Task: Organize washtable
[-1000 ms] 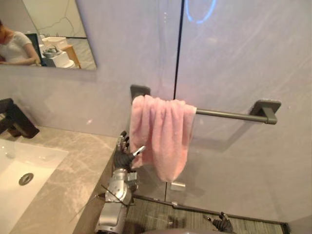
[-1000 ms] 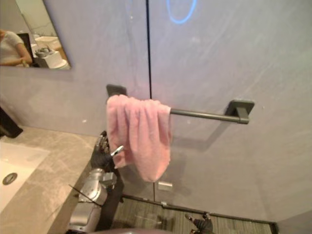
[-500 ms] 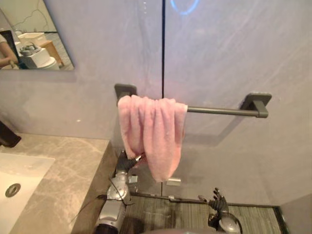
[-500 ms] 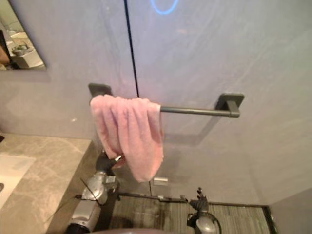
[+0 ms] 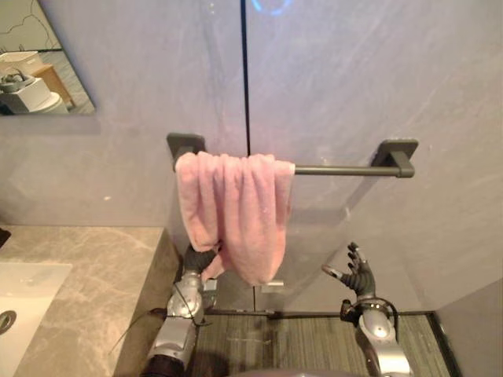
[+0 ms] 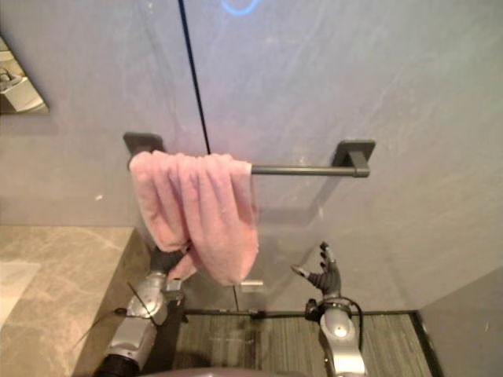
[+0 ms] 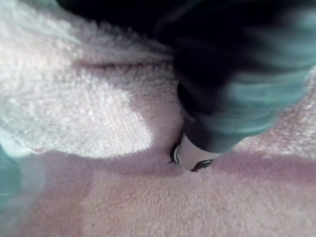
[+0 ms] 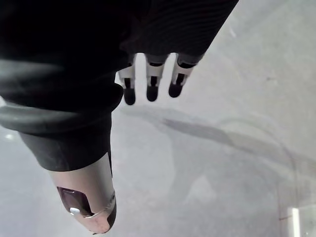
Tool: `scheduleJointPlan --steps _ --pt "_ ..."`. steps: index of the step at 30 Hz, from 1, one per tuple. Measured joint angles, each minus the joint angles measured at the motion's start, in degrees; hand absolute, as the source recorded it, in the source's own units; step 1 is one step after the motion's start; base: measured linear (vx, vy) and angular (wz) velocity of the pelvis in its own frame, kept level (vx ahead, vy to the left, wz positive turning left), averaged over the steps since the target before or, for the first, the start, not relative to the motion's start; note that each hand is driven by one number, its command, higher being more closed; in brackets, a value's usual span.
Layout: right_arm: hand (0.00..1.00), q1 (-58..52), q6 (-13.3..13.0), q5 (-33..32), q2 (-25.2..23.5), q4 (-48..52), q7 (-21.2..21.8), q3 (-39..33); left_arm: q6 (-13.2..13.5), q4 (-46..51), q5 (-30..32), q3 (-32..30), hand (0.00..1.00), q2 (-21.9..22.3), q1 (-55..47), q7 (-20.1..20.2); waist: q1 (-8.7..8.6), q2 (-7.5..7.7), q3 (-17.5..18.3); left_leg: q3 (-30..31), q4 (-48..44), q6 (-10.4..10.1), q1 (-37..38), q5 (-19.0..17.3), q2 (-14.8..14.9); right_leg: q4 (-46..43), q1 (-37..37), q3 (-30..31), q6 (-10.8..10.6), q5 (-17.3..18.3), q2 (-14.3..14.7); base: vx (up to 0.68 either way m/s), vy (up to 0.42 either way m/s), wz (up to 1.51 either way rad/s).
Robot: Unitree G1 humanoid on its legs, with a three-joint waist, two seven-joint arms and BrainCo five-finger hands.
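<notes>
At the bottom of the frame, a dark striped floor (image 5: 291, 342) runs along the foot of the wall. In the lower right, the robot's right hand (image 5: 360, 276) is raised with its palm facing left; its fingers (image 8: 151, 84) are straight and spread, the thumb is out to the side, and it holds nothing. In the lower left, a beige veined stone counter (image 5: 94, 275) carries a white sink basin (image 5: 27, 287) at the frame's edge.

Just right of the counter's end, the left hand (image 5: 200, 259) reaches up beneath the lower left edge of a pink terry towel (image 5: 236, 208). Its wrist view shows it pressed close against the pink pile, but the fingers are buried in the folds, so I cannot tell whether they grasp the cloth.

The towel hangs bunched in the middle of the frame, draped over the left end of a dark grey metal wall bar (image 5: 346, 169); the right stretch of the bar is bare. Behind is a grey stone-look wall (image 5: 369, 78) with a dark vertical seam. A mirror (image 5: 39, 63) sits in the upper left corner.
</notes>
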State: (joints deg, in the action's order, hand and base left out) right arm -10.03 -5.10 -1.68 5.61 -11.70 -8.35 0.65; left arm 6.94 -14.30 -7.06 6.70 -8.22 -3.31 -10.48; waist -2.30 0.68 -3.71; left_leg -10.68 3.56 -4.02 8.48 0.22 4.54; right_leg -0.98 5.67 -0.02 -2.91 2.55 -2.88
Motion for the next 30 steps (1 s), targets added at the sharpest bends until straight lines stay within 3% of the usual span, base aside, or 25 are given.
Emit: scheduleJointPlan --steps 14,30 --pt "0.0 3.2 -0.2 -4.8 6.1 4.5 2.4 5.9 0.6 1.0 -0.3 4.4 1.0 -0.3 2.1 1.8 -0.45 -0.11 -0.4 2.7 -1.8 0.4 -1.3 -0.3 0.1 -0.4 0.0 -0.1 0.1 -0.1 -0.1 -0.01 -0.006 0.01" --pt "0.0 14.1 0.0 -6.8 8.3 4.1 3.8 15.6 0.9 3.2 -2.5 7.0 1.0 -0.3 3.4 2.8 0.1 -0.13 -0.3 5.2 -3.5 0.5 -4.4 -0.1 0.5 0.4 -1.4 -1.5 0.7 -2.2 0.0 -0.06 -0.014 0.04"
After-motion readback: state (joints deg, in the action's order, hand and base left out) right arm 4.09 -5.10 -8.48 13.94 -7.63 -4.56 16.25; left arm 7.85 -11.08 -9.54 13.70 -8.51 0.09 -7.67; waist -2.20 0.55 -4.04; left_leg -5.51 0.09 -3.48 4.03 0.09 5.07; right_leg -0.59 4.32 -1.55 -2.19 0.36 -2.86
